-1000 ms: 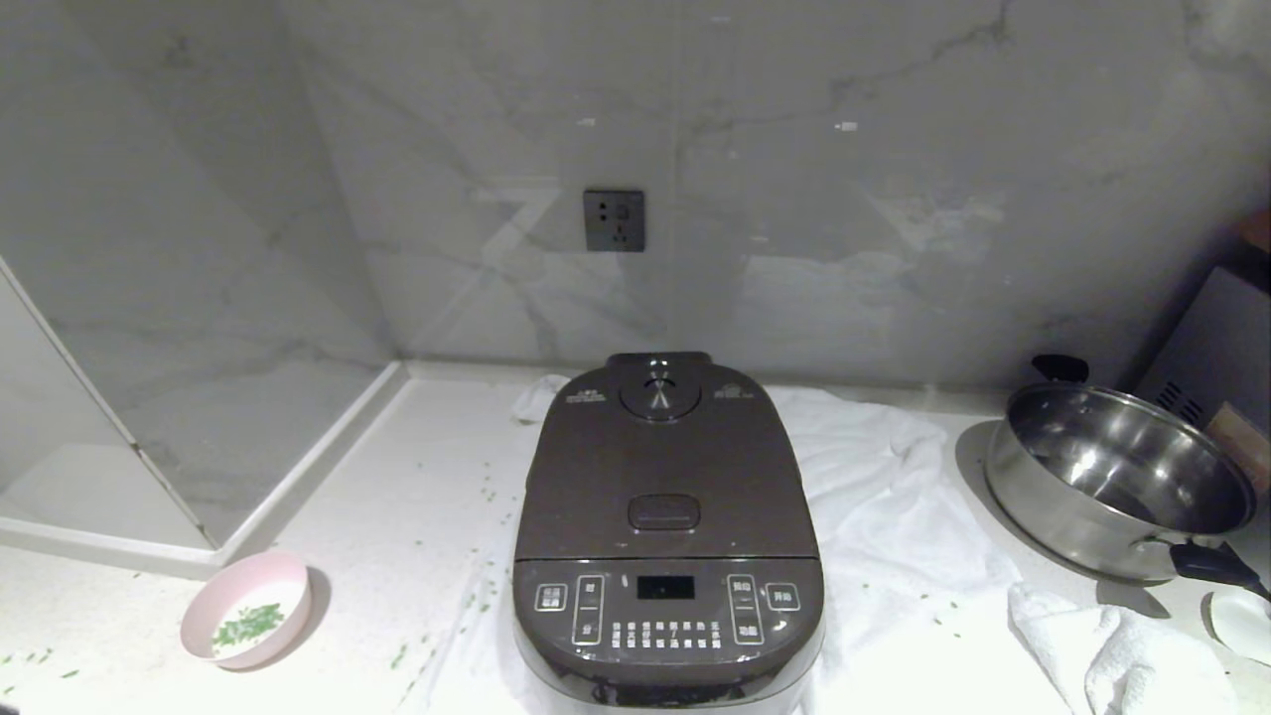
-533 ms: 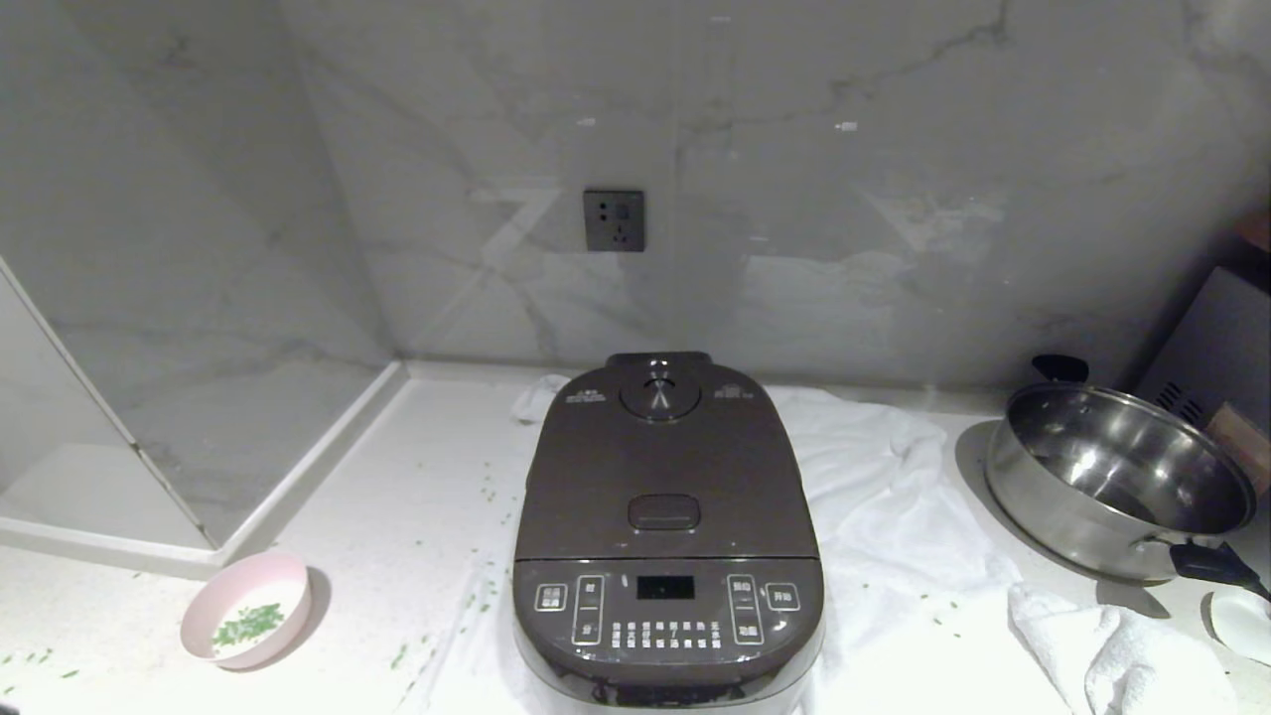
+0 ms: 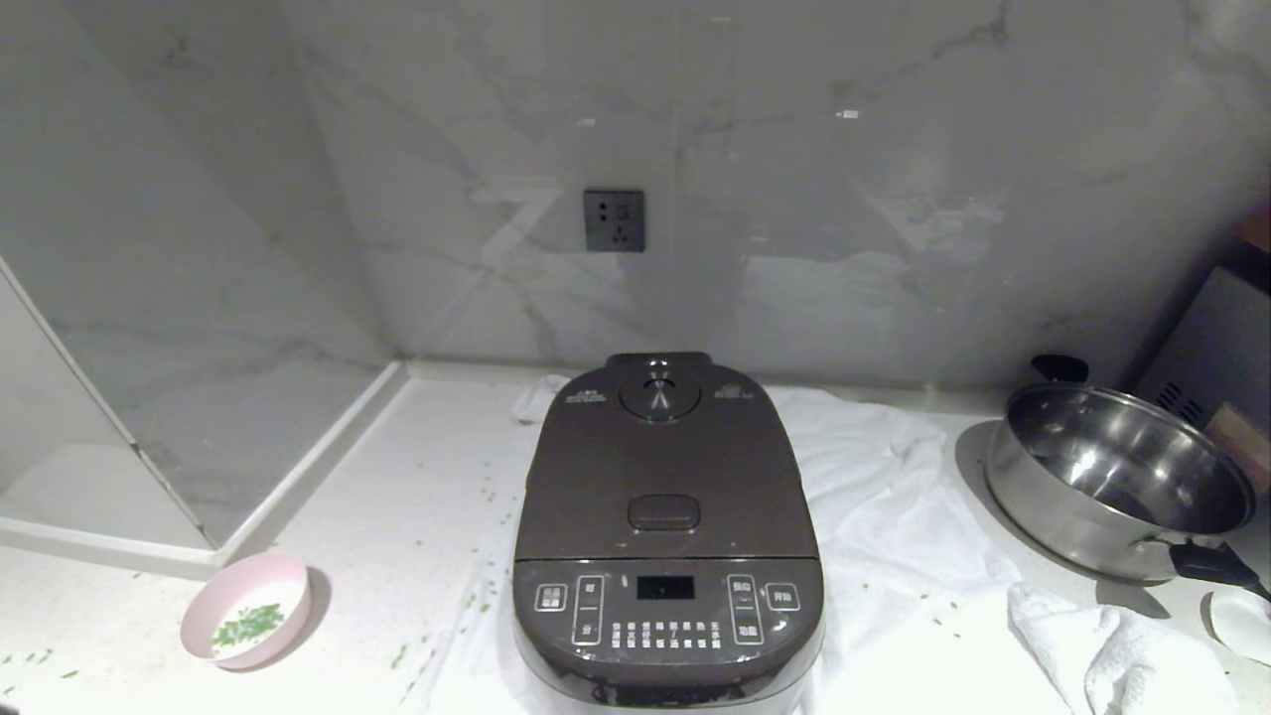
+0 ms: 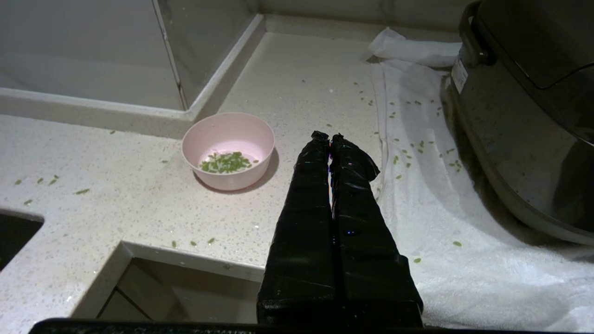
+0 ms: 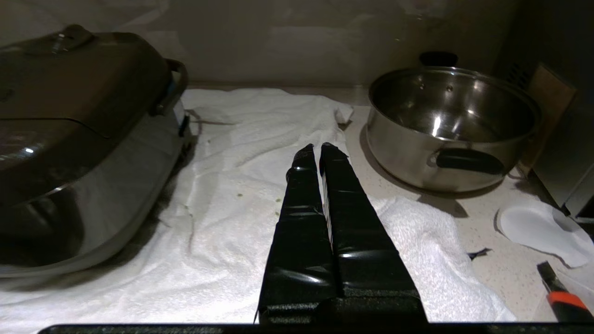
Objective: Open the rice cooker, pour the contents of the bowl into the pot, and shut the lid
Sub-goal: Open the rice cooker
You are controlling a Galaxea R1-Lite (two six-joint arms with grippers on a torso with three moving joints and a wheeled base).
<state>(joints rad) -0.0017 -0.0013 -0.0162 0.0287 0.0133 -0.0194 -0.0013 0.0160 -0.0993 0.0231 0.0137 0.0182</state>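
Countertop: bowl (image 4: 228, 150) near closed left end effector (image 4: 329, 137), seemingly apart.

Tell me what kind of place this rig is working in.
Most likely a home-style kitchen counter: a rice cooker sits on a white towel on a pale speckled countertop, a steel pan stands to its right, and a marble-look wall behind carries a power socket.

One rice cooker (image 3: 667, 526) stands on the counter with one lid (image 3: 663, 467). There is one pink bowl (image 3: 246, 610), one steel pan (image 3: 1117, 482), one wall socket (image 3: 614, 220) and two white towels: a spread one (image 3: 894, 497) and a bunched one (image 3: 1122, 655).
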